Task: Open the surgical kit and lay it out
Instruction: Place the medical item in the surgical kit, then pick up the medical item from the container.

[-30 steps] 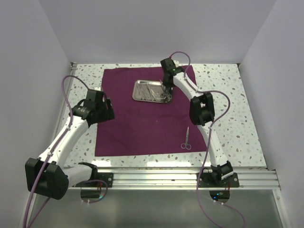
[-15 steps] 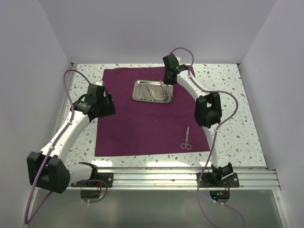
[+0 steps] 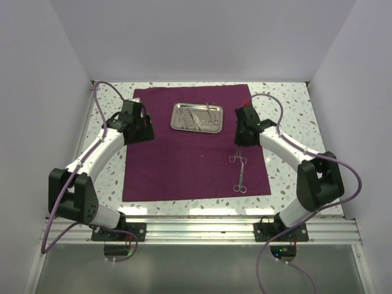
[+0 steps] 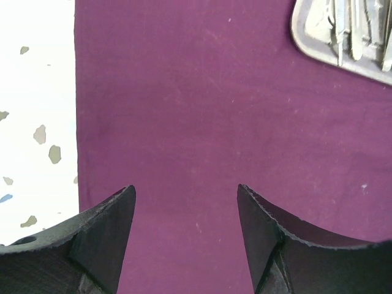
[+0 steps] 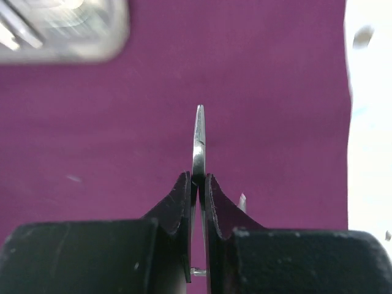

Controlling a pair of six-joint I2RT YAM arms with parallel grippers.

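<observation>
The surgical kit's maroon cloth (image 3: pixel 184 165) lies spread flat on the table. Its steel tray (image 3: pixel 179 122) sits near the cloth's far edge, holding several slim silver instruments (image 3: pixel 199 116). My right gripper (image 3: pixel 241 146) hangs over the cloth's right part, shut on a silver ring-handled instrument (image 3: pixel 237 159). In the right wrist view the gripper (image 5: pixel 198 177) pinches that instrument (image 5: pixel 199 138), seen edge on. A pair of scissors (image 3: pixel 240 182) lies on the cloth just nearer. My left gripper (image 3: pixel 139 125) hovers open over the cloth's left part; in its wrist view the gripper (image 4: pixel 185 196) holds nothing.
The cloth (image 4: pixel 202 122) fills most of the left wrist view, with speckled tabletop (image 4: pixel 37 110) at its left and the tray's corner (image 4: pixel 297 33) at top right. White walls close the table's back and sides. Speckled tabletop (image 3: pixel 294 141) lies right of the cloth.
My right gripper has left the tray and come toward the near right, carrying the ring-handled instrument. The left gripper has moved farther back and slightly right along the cloth's left side.
</observation>
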